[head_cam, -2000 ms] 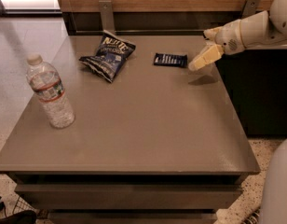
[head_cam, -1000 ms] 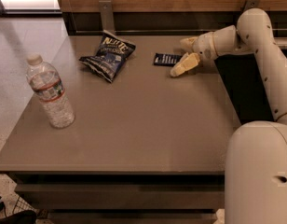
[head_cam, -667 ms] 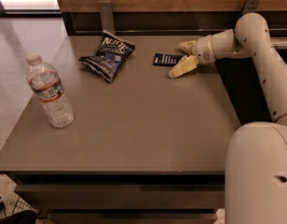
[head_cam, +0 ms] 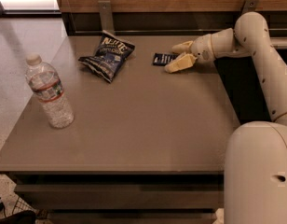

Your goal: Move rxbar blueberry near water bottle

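Note:
The rxbar blueberry, a small flat dark navy wrapper, lies at the back of the grey table, right of centre. My gripper is low over the table at the bar's right end, with its cream fingers spread on either side of that end. The jaws are open around the bar's right part, which they partly hide. The water bottle, clear with a white cap and a white-and-red label, stands upright near the table's left edge, far from the bar.
A larger crinkled blue chip bag lies left of the bar at the back. The table ends at a wooden back wall with metal brackets. My arm's base fills the lower right.
My gripper has come down and moved left from the table's right side to the bar's right end. In the last second it has barely moved. Bar, bag and bottle have stayed put.

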`<state>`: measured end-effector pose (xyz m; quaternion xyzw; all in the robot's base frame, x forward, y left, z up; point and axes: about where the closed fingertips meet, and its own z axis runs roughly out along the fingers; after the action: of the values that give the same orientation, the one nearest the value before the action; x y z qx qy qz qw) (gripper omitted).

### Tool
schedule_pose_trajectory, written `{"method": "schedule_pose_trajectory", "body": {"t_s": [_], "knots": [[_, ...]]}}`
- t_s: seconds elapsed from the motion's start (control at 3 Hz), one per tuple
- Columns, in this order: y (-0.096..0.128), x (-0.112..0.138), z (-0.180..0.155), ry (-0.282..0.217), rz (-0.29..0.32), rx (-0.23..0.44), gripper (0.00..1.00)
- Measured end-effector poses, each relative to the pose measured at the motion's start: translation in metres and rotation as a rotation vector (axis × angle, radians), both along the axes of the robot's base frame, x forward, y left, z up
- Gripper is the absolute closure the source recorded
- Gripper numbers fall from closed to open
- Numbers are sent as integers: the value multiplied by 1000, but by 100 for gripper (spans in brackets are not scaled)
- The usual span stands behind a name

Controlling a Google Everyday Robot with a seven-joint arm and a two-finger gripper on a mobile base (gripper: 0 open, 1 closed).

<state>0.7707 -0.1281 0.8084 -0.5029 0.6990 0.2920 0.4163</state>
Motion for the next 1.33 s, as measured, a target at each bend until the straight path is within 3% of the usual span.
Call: {"method": "schedule_pose_trajectory", "body": {"t_s": [0.33,1.33], "knots": [[0,0,7,0,0,0,96],[0,0,9,0,1,0,100]]}}
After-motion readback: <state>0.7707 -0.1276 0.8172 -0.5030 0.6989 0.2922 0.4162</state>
